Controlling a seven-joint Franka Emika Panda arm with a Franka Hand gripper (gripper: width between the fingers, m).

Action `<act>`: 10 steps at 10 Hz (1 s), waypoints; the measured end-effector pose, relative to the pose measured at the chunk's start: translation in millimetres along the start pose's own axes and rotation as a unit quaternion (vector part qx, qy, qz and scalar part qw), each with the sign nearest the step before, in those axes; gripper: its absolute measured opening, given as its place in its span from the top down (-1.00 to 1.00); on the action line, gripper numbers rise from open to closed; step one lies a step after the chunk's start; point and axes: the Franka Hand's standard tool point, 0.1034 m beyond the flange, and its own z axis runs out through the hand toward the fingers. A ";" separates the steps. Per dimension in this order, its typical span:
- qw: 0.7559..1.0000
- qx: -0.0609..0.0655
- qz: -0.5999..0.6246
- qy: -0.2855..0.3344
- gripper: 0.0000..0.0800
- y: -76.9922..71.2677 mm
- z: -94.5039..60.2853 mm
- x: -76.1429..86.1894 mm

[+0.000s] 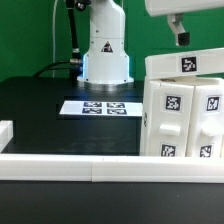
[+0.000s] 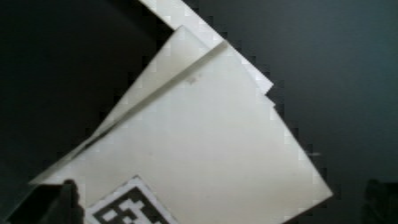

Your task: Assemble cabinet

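The cabinet body [image 1: 185, 120] is a big white box with several black-and-white tags, standing at the exterior view's right. A white tagged panel [image 1: 187, 65] lies on top of it. My gripper [image 1: 180, 36] hangs just above that panel, apart from it. In the wrist view the white cabinet surfaces [image 2: 196, 130] take up the middle of the picture, with one tag [image 2: 125, 206] near the dark fingertips [image 2: 43, 205]. The jaws stand wide apart with nothing held between them.
The marker board [image 1: 100, 106] lies flat on the black table before the robot base [image 1: 105, 50]. A long low white rail [image 1: 90, 166] runs along the front, with a short arm [image 1: 5, 132] at the exterior view's left.
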 end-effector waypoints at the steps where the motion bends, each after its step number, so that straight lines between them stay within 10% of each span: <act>1: 1.000 0.000 -0.002 0.000 -0.99 -0.1 0.0 -0.2; 10: 0.978 -0.008 -0.206 0.012 -0.99 4.6 -0.9 9.1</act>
